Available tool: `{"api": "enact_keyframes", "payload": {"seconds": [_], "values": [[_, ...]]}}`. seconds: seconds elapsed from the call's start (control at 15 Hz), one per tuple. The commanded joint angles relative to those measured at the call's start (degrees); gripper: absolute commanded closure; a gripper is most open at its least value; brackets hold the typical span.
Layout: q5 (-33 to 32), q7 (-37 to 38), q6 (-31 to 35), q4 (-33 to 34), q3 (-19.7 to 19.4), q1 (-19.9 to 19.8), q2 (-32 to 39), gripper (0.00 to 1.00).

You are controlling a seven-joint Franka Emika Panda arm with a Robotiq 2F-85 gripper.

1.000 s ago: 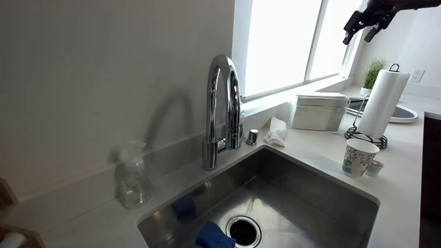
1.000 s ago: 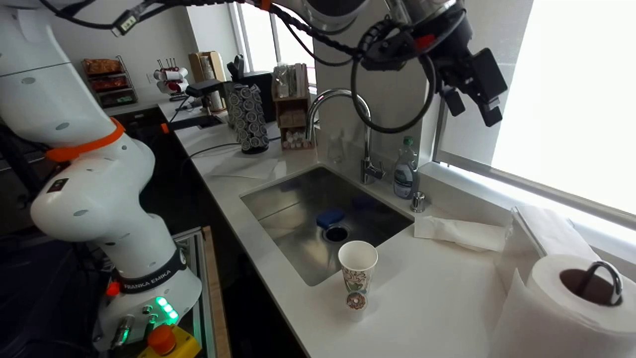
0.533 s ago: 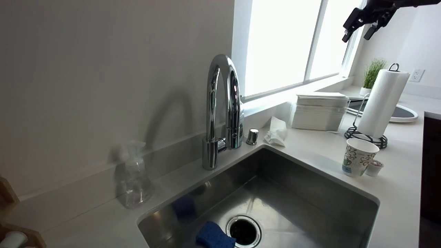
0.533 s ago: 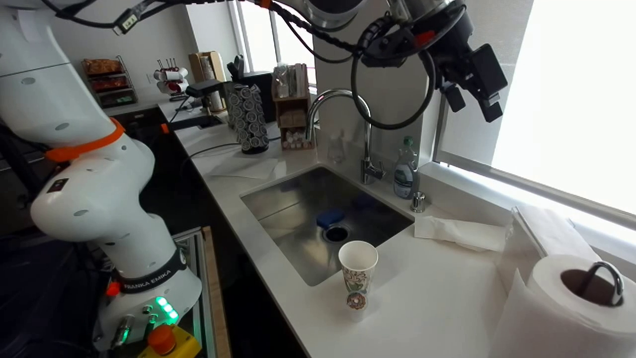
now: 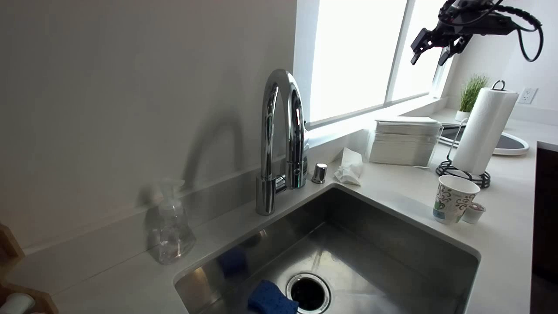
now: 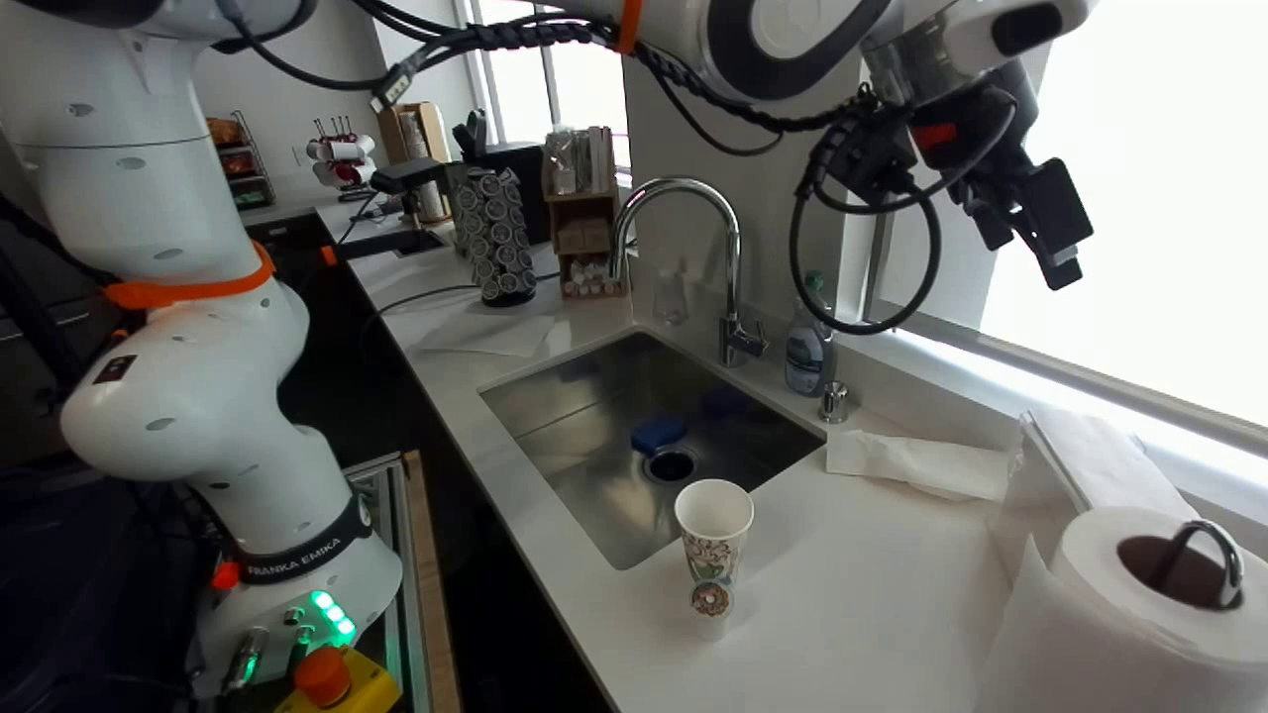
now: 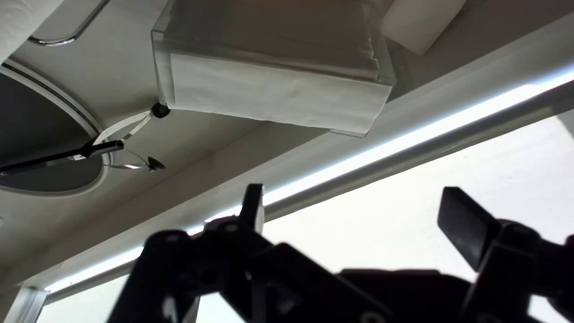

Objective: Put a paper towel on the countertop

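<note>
The paper towel roll [image 5: 486, 131] stands upright on a thin-rod holder in both exterior views, with a loose sheet edge hanging from the roll [image 6: 1139, 644]. Part of the roll also shows at the top left of the wrist view [image 7: 20, 22]. The pale countertop [image 6: 842, 594] runs around the sink; it also shows in an exterior view [image 5: 508, 231]. A crumpled white paper sheet [image 6: 916, 465] lies on it beside the sink [image 5: 350, 168]. My gripper [image 5: 428, 62] is open and empty, high in front of the window, above the counter [image 6: 1030, 259]. Its fingers are wide apart in the wrist view [image 7: 352, 193].
A clear holder of white folded paper [image 5: 405, 141] stands by the window, beside the roll. A paper cup [image 6: 713, 530] and a small pod [image 6: 711, 606] stand near the sink [image 6: 555, 485]. A tall faucet [image 5: 281, 131] rises behind it. A plant [image 5: 473, 93] stands at the back.
The arm and open gripper have moved toward the window and a little lower. The roll, crumpled sheet and cup have not moved.
</note>
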Motion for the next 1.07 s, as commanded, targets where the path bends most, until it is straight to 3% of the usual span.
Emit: {"api": "enact_keyframes", "payload": {"seconds": [0.0,0.73,0.8,1.0], "values": [[1.4,0.7,0.5,6.0,-0.1,-0.2,7.7,0.0],[2.7,2.7,7.2,12.0,-1.4,-2.7,20.5,0.0],[5.0,1.6,5.9,12.0,0.0,-3.5,20.0,0.0],[3.3,1.4,6.0,11.2,-1.0,-2.6,19.4,0.0]]}}
